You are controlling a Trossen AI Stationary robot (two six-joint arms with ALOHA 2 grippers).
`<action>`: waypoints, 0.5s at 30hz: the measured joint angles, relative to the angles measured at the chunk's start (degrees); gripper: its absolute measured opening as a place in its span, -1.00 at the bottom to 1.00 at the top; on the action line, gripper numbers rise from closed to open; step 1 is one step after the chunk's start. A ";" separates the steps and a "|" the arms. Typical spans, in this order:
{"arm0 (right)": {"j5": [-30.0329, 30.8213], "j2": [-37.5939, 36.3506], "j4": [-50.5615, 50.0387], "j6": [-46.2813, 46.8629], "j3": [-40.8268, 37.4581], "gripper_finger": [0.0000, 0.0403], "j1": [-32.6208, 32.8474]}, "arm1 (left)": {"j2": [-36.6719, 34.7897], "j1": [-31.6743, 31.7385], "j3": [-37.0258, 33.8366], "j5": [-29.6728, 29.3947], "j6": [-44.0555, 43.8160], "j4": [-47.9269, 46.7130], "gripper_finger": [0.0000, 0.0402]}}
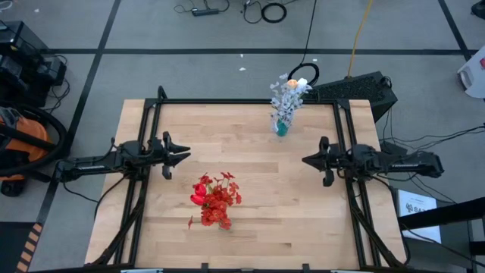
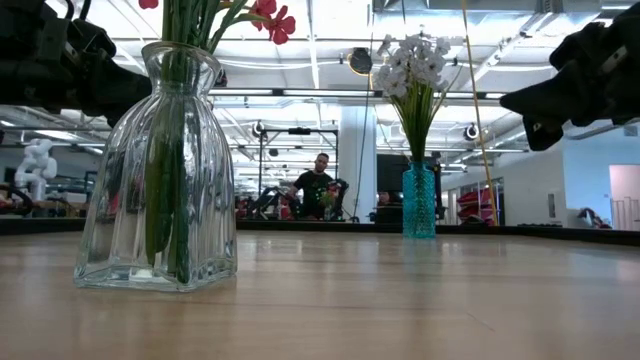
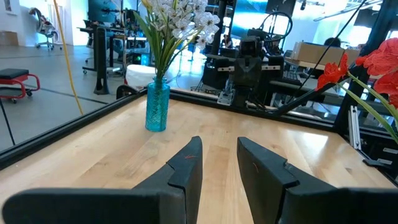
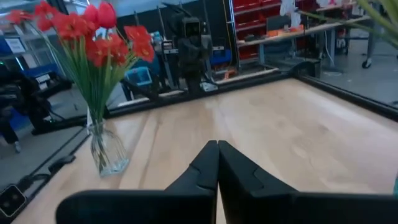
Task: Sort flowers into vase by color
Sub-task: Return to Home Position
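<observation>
Red flowers (image 1: 216, 199) stand bunched in a clear glass vase (image 2: 158, 180) toward the near middle of the table (image 1: 250, 148), white flowers (image 1: 289, 95) in a teal vase (image 2: 419, 200) at the far edge, while the left gripper (image 1: 186, 156) hangs narrowly parted and empty at left, the right gripper (image 1: 305, 160) pressed closed and empty at right.

Matte black arms (image 1: 98, 161), wedge-shaped fingers (image 3: 186, 169)

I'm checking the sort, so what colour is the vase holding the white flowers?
The vase is teal blue, clearest in the left wrist view.

Bright, even o/h light — faint shadows
</observation>
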 joint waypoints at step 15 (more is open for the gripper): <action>-0.12 -2.38 -1.24 -0.90 0.07 -1.00 -0.02 | 0.00 0.00 0.01 0.00 0.01 -0.01 -0.47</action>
